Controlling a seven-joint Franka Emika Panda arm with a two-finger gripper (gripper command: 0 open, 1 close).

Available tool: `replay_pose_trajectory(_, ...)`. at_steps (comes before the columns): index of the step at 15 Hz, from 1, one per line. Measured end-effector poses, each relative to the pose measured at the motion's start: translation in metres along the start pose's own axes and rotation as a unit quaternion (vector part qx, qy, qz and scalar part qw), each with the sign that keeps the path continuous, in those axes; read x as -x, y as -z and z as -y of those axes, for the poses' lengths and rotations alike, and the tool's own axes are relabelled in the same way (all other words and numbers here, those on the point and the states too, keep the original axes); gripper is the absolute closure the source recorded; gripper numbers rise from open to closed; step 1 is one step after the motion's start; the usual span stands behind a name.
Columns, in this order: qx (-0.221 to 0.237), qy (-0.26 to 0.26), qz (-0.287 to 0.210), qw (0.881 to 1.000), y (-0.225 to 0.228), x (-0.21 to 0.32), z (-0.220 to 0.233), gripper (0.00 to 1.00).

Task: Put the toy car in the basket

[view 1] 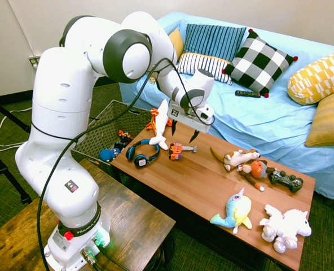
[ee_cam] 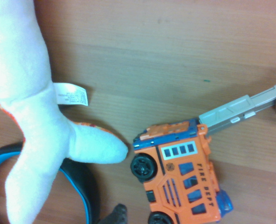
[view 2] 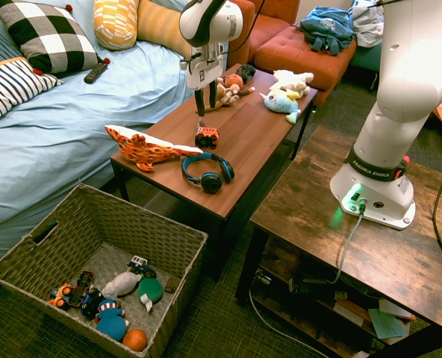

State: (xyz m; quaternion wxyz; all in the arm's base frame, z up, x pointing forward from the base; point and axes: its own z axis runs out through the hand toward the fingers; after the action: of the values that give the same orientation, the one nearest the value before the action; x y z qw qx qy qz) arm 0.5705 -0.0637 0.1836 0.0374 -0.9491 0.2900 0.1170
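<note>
The toy car (view 1: 178, 150) is an orange fire truck with a grey ladder sticking out one end. It lies on the wooden table (view 1: 212, 186) between the headphones and the plush toys. From the other side the toy car (view 2: 206, 136) sits near the middle of the table. In the wrist view the toy car (ee_cam: 180, 177) is on its side, close below the camera. My gripper (view 1: 183, 132) hangs open just above it, touching nothing, and the gripper (view 2: 201, 104) holds nothing. The basket (view 2: 154, 246), large and woven, stands on the floor off the table's end, and the basket (view 1: 99, 135) holds several small toys.
Blue-black headphones (view 1: 143, 152) and a white-and-orange shark plush (view 1: 162, 121) lie right beside the car. More plush toys (view 1: 234, 212) and a game controller (view 1: 285, 180) fill the far end of the table. A blue sofa (view 1: 257, 118) with pillows runs along the table.
</note>
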Motion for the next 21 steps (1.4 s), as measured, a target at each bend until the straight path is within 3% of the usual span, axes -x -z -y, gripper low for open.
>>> replay_pose_trajectory(8,0.055,-0.01,0.056,0.997,-0.046,-0.025,0.007,0.0)
replay_pose_trajectory(13,0.066,-0.001,0.079,0.995,-0.064,-0.036,0.02,0.0)
replay_pose_trajectory(14,0.067,0.002,0.078,0.995,-0.064,-0.036,0.024,1.0)
replay_pose_trajectory(21,0.072,0.009,0.077,0.994,-0.07,-0.036,0.033,1.0)
